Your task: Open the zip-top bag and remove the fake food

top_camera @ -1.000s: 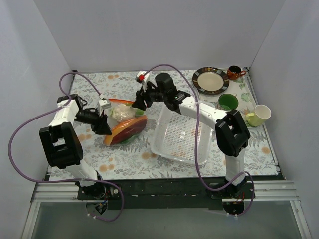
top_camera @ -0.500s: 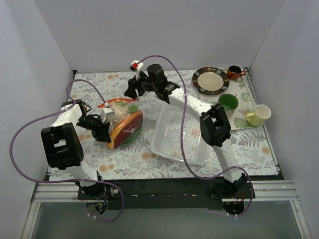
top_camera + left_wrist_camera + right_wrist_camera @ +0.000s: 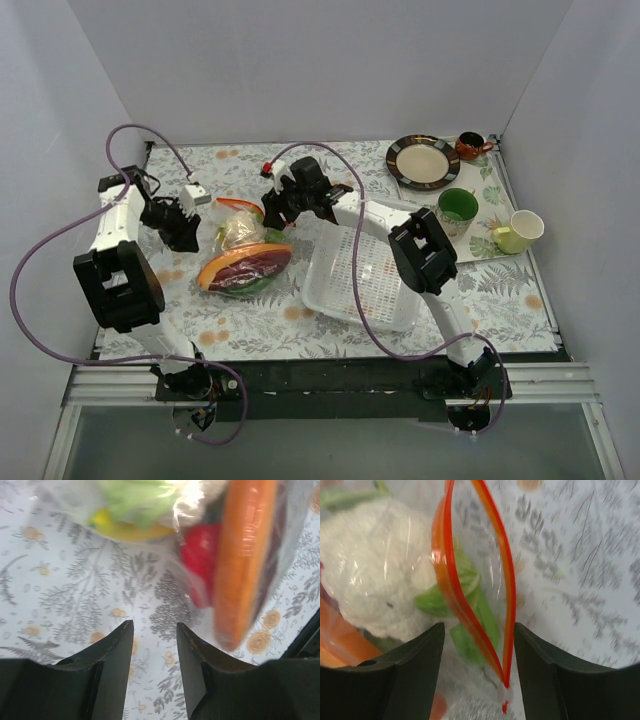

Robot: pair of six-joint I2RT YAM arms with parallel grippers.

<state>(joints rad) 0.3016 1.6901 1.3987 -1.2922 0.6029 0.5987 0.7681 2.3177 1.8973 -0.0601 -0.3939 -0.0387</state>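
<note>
The white tray (image 3: 372, 290) sits on the flowered worktop (image 3: 260, 325) in front of the arms. Just left of it lies the bag (image 3: 232, 235), bulging with toy food (image 3: 248, 268).

Left of the bag, the left pincer (image 3: 155, 627) hangs over bare worktop. Its jaws are moderately apart and empty, and the bag's belly lies just beyond its tips. A red piece (image 3: 200, 555) and a long orange piece (image 3: 245, 555) press against the film there.

At the bag's far end, the right pincer (image 3: 479, 630) stands wide and grips nothing. The zip strip (image 3: 509, 595) runs down between its fingers (image 3: 415, 670). The two lips of the strip are bowed apart, so the mouth looks partly open. A pale cabbage (image 3: 375, 580) lies just inside.

The film is probably thin, slack and slippery. It would likely crumple or slide out of a pinch, and the whole load looks light. The hard little toys would probably roll and shift when the bag tilts. The zip strip seems the stiffest part and so the best hold. One lip could go to each pincer, or one pincer could pin a lip while the other reaches in.
</note>
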